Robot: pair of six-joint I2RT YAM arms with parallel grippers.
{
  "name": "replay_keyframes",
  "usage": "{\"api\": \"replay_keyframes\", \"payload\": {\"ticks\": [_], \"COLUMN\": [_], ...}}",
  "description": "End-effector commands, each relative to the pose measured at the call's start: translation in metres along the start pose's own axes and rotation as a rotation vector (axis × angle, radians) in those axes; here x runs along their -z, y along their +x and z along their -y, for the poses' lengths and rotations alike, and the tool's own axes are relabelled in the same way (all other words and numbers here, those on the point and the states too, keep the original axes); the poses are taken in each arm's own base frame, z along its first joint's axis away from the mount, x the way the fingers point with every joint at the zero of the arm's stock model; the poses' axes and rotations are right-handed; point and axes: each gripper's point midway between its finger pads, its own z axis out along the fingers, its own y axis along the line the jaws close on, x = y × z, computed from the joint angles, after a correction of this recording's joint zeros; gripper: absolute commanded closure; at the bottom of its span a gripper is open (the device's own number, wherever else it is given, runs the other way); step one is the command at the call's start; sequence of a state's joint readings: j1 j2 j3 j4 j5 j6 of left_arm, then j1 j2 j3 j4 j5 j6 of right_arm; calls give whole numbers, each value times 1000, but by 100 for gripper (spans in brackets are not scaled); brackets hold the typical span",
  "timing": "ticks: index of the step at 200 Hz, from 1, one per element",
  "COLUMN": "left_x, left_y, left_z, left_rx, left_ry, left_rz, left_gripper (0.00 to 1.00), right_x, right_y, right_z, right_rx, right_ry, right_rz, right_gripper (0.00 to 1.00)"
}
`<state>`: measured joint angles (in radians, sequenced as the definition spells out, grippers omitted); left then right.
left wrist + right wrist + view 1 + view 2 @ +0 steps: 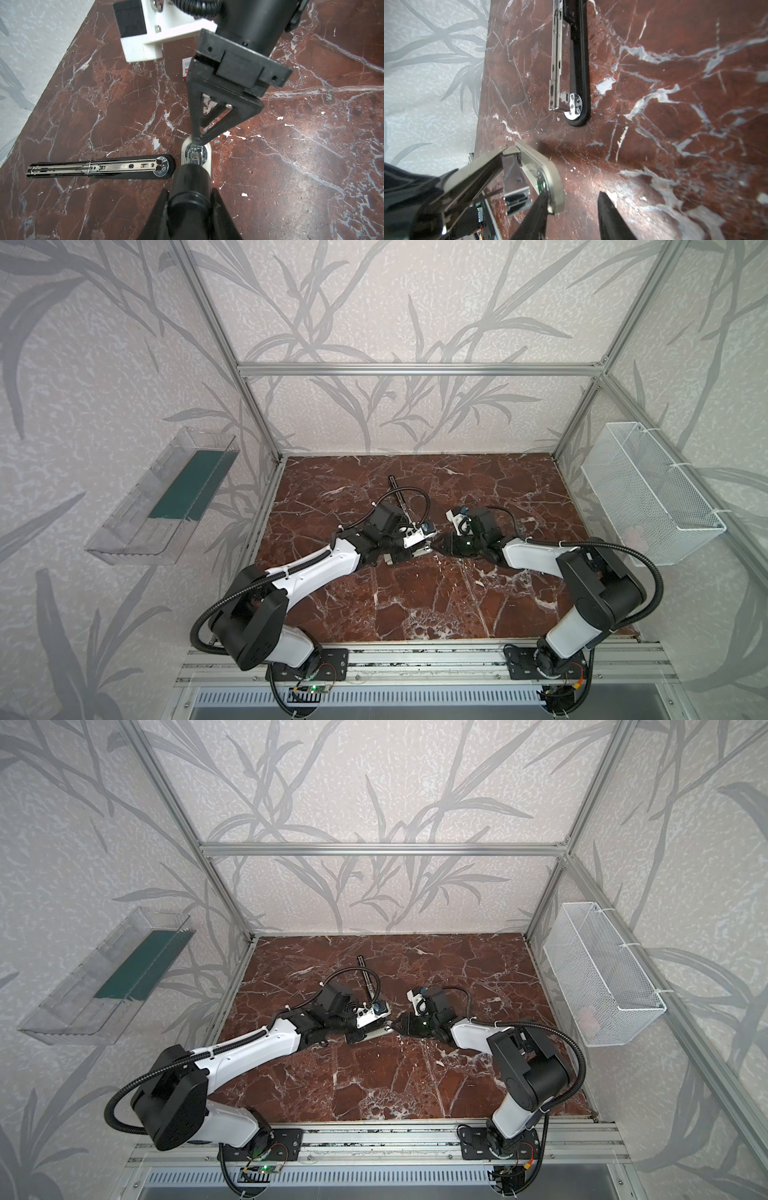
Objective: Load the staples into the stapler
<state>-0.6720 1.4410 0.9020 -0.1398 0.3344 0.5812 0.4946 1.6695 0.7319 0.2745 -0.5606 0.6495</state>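
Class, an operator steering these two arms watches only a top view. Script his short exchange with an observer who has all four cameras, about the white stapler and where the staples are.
Operator: In my top view the left pincer and right pincer sit tip to tip mid-table, mostly hiding the white stapler. Is it open?
Observer: Yes. In the right wrist view its top is swung away from its base, baring the metal track.
Operator: I see no staples. Where are they?
Observer: Only their box shows. In the left wrist view a small white staple box with red print lies on the table, partly hidden by the right pincer.
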Motion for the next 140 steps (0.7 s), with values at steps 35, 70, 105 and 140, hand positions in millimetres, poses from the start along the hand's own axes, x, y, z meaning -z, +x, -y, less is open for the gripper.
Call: {"api": "replay_keyframes", "payload": {"ticks": [35, 70, 105, 140], "left_x": [20, 25, 33, 45], "left_y": [-36, -38, -33, -29], "left_z": [-10, -11, -19, -27], "left_rx": [-14, 4, 42, 90], "left_ry": [-57, -70, -121, -166], "left_rz": [158, 182, 197, 232], "left_gripper": [100, 100, 100, 100], "right_x": [-14, -15, -12, -9], "right_y": [0, -2, 1, 13], "right_z": [-14, -13, 11, 35], "right_rx": [-37, -79, -130, -134], "right_ry": [-148, -223, -190, -57], "right_rz": [-10, 12, 26, -10], "right_gripper": [65, 86, 100, 100]}}
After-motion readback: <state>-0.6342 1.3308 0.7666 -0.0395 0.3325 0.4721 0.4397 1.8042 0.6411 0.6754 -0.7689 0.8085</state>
